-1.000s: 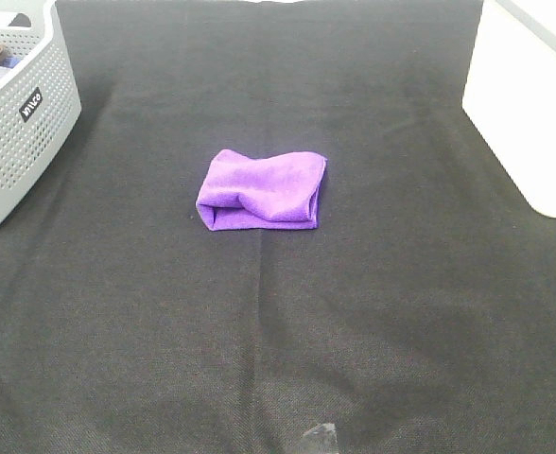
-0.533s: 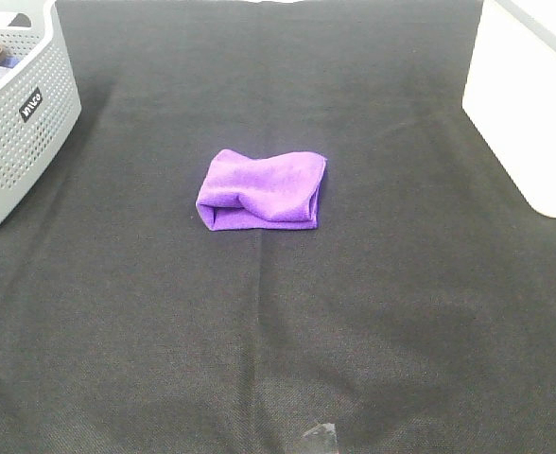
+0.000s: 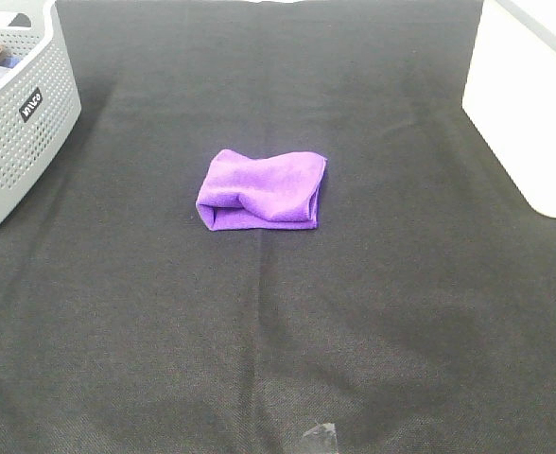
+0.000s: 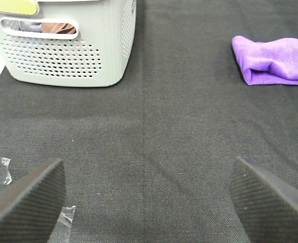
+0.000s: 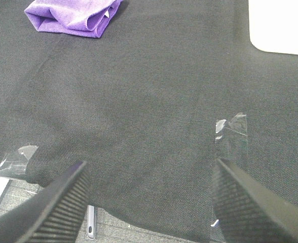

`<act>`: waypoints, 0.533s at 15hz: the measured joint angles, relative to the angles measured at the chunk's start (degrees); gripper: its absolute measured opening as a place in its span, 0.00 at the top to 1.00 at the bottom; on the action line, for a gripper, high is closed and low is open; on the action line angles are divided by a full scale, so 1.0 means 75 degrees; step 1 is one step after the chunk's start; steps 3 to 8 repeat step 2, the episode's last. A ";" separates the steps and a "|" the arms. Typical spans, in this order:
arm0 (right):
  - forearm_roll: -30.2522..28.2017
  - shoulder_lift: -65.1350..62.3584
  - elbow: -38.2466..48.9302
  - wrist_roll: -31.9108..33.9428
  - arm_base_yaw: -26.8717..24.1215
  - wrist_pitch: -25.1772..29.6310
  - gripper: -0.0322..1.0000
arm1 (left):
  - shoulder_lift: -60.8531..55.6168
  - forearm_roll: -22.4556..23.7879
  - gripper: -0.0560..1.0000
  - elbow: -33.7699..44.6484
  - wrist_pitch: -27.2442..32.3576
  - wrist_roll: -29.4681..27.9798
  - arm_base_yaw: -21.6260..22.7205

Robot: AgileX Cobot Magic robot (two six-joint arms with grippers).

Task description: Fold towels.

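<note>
Your purple towel [image 3: 262, 190] lies folded mid-tabletop [image 3: 259, 359], long axis nine to three. Both spread, empty hands, left hand [image 4: 149, 202] and right hand [image 5: 146, 202], sit near six o'clock, neither clearly nearer.

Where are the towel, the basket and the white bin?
towel [image 3: 262, 192], high view, middle of the folded cloth
basket [image 3: 32, 123], high view, perforated side wall
white bin [image 3: 529, 104], high view, its side wall

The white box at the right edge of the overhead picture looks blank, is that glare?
Exterior high view: the white box is overexposed, its surface detail washed out. Right wrist view: same box is flat white too. The purple towel stays sharp and evenly lit.
</note>
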 joint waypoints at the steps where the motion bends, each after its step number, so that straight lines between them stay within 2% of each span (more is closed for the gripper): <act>1: 0.0000 0.0000 0.0000 0.0000 0.0000 0.0000 0.34 | 0.0000 0.0000 0.18 0.0000 0.0000 0.0000 0.0000; 8: 0.0000 0.0000 0.0000 0.0000 0.0000 0.0000 0.34 | 0.0000 0.0000 0.18 0.0000 0.0000 0.0000 0.0000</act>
